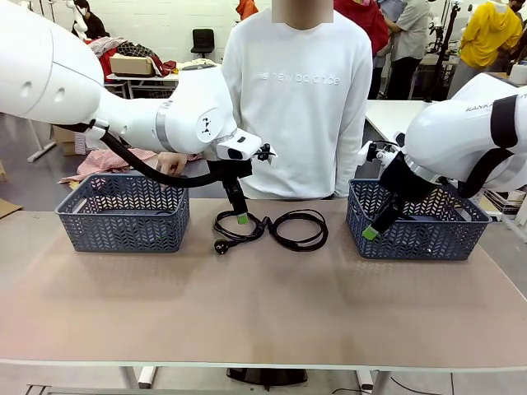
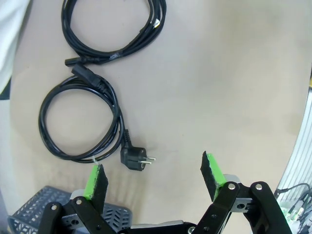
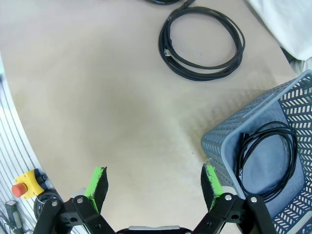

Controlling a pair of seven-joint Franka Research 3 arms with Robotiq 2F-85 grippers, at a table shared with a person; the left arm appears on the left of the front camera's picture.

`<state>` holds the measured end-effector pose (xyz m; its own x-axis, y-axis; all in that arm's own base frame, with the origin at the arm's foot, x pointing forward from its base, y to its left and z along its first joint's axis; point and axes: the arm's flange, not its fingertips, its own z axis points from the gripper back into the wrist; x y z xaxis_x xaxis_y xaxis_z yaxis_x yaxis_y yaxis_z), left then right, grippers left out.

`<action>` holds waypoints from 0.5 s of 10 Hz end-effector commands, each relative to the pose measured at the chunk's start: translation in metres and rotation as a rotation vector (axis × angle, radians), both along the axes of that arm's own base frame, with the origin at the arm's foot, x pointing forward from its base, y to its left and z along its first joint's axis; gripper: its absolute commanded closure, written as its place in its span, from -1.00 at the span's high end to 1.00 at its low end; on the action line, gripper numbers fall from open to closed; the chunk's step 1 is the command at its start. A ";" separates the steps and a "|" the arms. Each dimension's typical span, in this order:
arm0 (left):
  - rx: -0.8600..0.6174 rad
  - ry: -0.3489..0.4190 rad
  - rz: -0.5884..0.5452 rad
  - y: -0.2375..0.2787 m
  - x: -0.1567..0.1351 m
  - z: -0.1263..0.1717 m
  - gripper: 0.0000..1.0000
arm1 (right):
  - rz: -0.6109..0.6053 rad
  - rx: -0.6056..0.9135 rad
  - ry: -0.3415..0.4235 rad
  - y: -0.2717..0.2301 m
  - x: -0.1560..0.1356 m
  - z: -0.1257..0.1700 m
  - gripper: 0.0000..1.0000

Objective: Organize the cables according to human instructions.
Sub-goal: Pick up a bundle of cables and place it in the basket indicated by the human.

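1 cable [image 3: 243, 156] sits in the right basket [image 3: 229, 139], 2 unsorted, plug cable [image 2: 131, 158] and plain cable [image 3: 202, 75], coiled on table left of that basket; left gripper [image 2: 153, 178] and right gripper [image 3: 153, 183] fingers wide, empty.

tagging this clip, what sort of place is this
Probably a robotics lab or workshop: two white robot arms work at a table holding baskets and coiled cables, and other people stand among more tables behind.

White sweatshirt [image 1: 296, 132] reads "new balance"; right arm [image 1: 473, 123], "RANKA".
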<state>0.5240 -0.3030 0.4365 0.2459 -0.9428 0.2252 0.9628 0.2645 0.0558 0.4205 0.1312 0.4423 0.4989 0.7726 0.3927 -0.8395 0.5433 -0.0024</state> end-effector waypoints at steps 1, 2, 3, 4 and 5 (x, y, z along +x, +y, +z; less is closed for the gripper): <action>0.027 -0.014 0.003 -0.002 0.008 -0.007 1.00 | -0.001 0.001 -0.002 0.002 0.001 0.002 1.00; 0.041 -0.012 0.012 -0.007 0.018 -0.015 1.00 | -0.001 0.001 -0.002 0.002 0.001 0.002 1.00; 0.059 -0.003 0.016 -0.012 0.025 -0.022 1.00 | -0.001 0.001 -0.002 0.002 0.001 0.002 1.00; 0.080 0.006 0.015 -0.018 0.032 -0.030 1.00 | -0.001 0.001 -0.002 0.002 0.001 0.002 1.00; 0.098 0.020 0.016 -0.023 0.038 -0.039 1.00 | -0.001 0.001 -0.002 0.002 0.001 0.002 1.00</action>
